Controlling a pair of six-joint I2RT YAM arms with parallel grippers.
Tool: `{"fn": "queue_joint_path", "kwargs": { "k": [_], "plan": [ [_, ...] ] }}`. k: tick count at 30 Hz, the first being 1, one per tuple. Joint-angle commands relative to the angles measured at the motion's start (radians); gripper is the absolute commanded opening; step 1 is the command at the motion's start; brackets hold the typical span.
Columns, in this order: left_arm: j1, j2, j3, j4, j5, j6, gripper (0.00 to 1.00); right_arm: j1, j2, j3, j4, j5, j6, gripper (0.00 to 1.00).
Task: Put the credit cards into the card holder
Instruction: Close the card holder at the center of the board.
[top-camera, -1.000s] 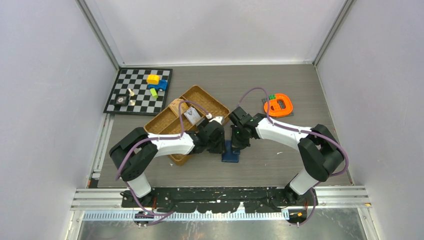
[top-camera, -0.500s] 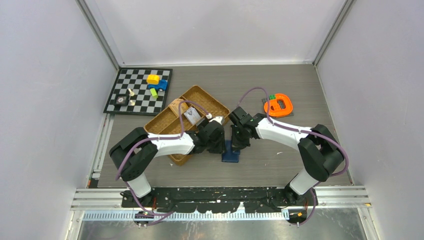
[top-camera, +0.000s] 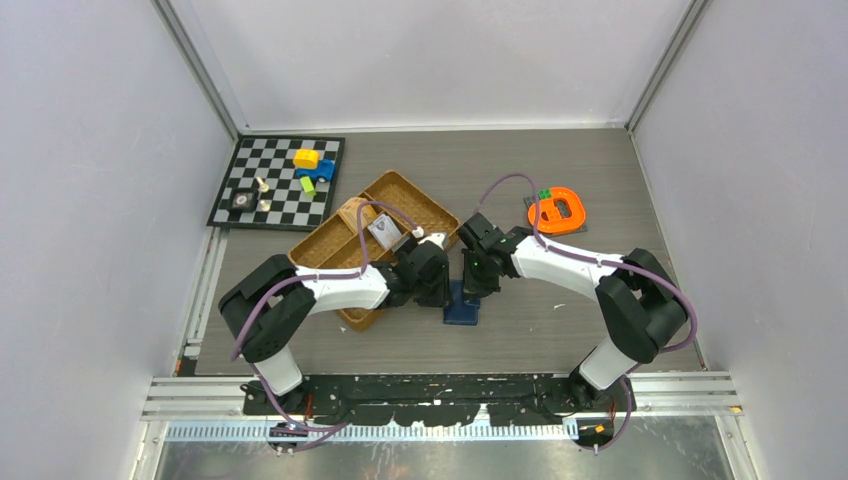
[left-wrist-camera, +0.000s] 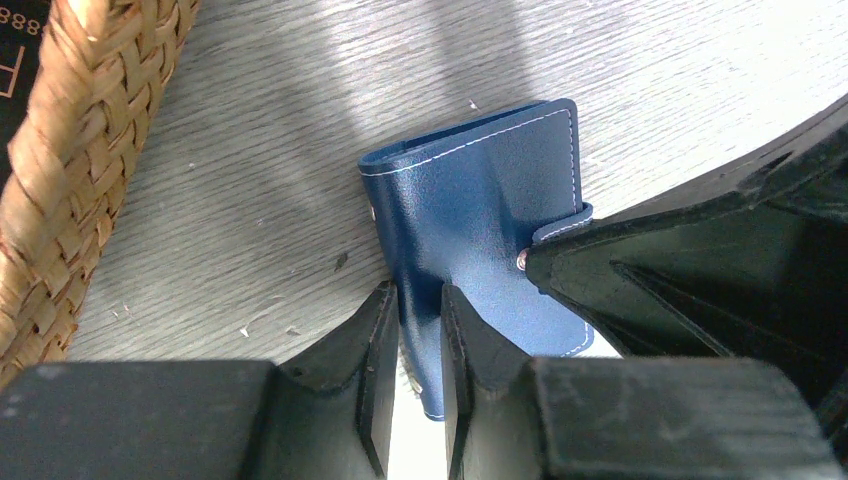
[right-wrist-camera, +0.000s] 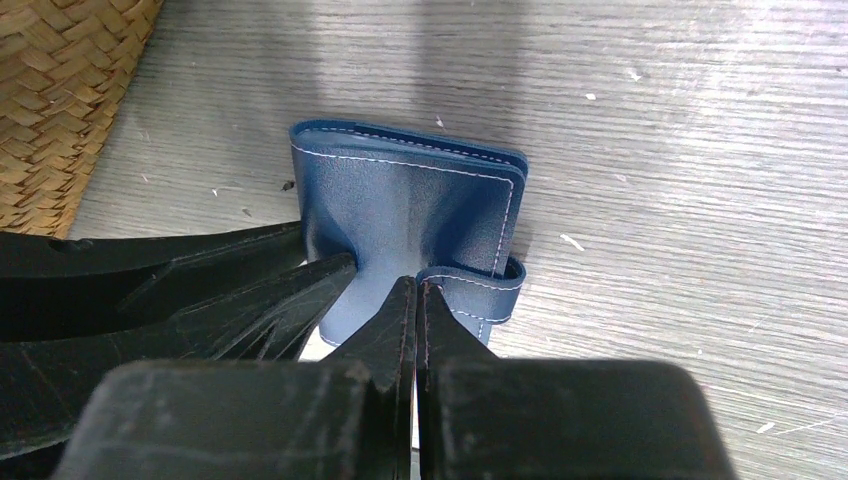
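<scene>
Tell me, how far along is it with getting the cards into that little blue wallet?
It looks nearly done. The small navy folding wallet lies folded on the table, and its snap tab looks fastened. In hand: the left hand pinches its edge, and the shut right hand has its tips at the tab. Left: a last press on the tab and letting go. One flat card sits in the woven brown tray.

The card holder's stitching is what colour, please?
White, on the card holder; clearest in the right wrist view.
</scene>
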Motion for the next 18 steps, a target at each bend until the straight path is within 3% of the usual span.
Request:
{"fn": "queue_joint_path", "kwargs": {
  "k": [1,18],
  "plan": [
    [-0.005,0.006,-0.035,-0.116,-0.029,0.038,0.2,0.006,0.004,0.005,0.065,0.035,0.026,0.01],
    [-0.005,0.0,-0.044,-0.111,-0.028,0.033,0.2,0.038,0.034,-0.028,0.115,0.02,0.066,0.01]
  ]
}}
